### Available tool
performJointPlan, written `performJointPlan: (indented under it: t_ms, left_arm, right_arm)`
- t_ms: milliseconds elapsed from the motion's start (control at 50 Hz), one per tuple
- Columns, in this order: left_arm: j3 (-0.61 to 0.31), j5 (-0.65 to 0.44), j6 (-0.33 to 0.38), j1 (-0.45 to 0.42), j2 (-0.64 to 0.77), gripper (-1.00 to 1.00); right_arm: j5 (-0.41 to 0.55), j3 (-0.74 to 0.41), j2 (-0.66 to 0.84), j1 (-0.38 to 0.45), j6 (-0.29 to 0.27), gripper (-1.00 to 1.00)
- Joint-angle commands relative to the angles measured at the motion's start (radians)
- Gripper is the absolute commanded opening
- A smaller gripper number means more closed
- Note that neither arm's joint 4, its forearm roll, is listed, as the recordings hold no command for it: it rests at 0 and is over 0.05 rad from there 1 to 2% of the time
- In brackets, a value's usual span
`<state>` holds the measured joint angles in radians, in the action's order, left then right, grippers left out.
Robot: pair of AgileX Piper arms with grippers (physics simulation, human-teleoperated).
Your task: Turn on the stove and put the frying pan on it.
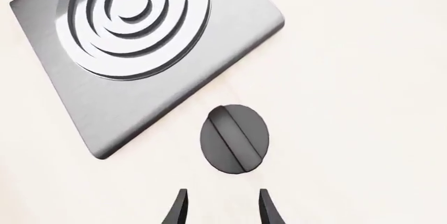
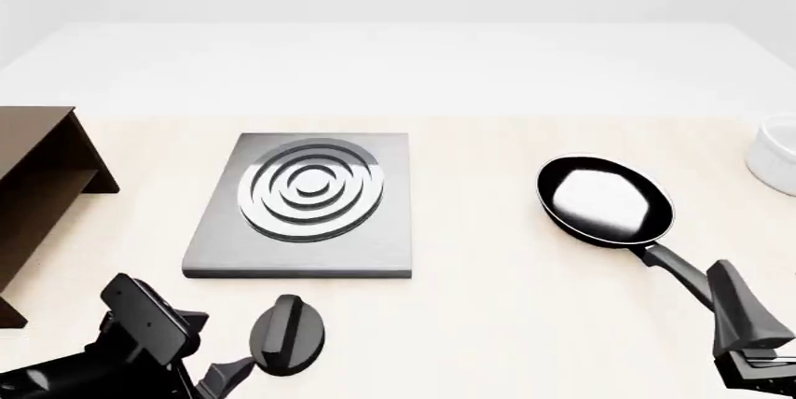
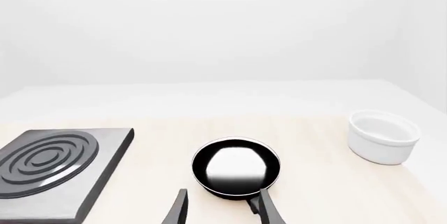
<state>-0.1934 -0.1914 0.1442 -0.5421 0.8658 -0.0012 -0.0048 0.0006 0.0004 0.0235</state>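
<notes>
Just beyond left tool, knob

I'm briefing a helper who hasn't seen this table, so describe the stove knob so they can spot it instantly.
Find the grey metal stove slab with silver oval rings, mid-table. Just off its near edge, toward the left arm, a small round black knob sits alone on the pale tabletop. Unlike the black frying pan far to its right, it has no handle, only a raised ridge across its face.
</notes>
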Motion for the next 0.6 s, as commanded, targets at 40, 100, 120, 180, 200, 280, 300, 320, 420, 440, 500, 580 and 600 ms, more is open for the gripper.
performJointPlan:
  t_ms: [40,100,120,180,200,280,300,320,420,440,500,580,600]
  left_arm:
    - [0.042,0.095,0.0,-0.002,0.072,1.0]
    - [0.044,0.108,0.0,-0.007,0.084,1.0]
    - [0.046,0.114,0.0,-0.008,0.09,1.0]
    - [0.051,0.14,0.0,-0.013,0.115,1.0]
    - [0.053,0.149,0.0,-0.014,0.124,1.0]
    - [0.055,0.167,-0.005,-0.023,0.141,1.0]
    - [0.055,0.173,-0.005,-0.026,0.148,1.0]
    - [0.055,0.179,-0.007,-0.03,0.155,1.0]
    - [0.058,0.225,-0.009,-0.043,0.204,1.0]
    - [0.058,0.226,-0.009,-0.043,0.204,1.0]
    - [0.058,0.247,-0.01,-0.051,0.228,1.0]
    - [0.058,0.278,-0.012,-0.061,0.264,1.0]
    - [0.057,0.284,-0.015,-0.065,0.272,1.0]
  right_arm:
    - [-0.001,0.001,0.0,-0.001,-0.001,1.0]
    - [-0.001,0.001,0.0,-0.001,-0.001,1.0]
    - [-0.002,0.001,0.0,-0.001,0.0,1.0]
    - [-0.002,0.001,0.0,-0.002,0.0,1.0]
    - [-0.002,0.001,0.0,-0.002,0.0,1.0]
    - [-0.003,0.0,0.0,-0.002,0.0,1.0]
    - [-0.003,0.0,0.0,-0.001,0.0,1.0]
    - [-0.002,0.001,0.0,-0.001,0.0,1.0]
    - [-0.002,0.0,0.0,-0.001,0.001,1.0]
    - [-0.002,0.0,0.0,-0.001,0.001,1.0]
    - [-0.003,0.0,0.0,-0.002,0.001,1.0]
    - [-0.003,0.0,0.0,-0.001,0.002,1.0]
    - [-0.003,0.0,0.0,-0.001,0.002,1.0]
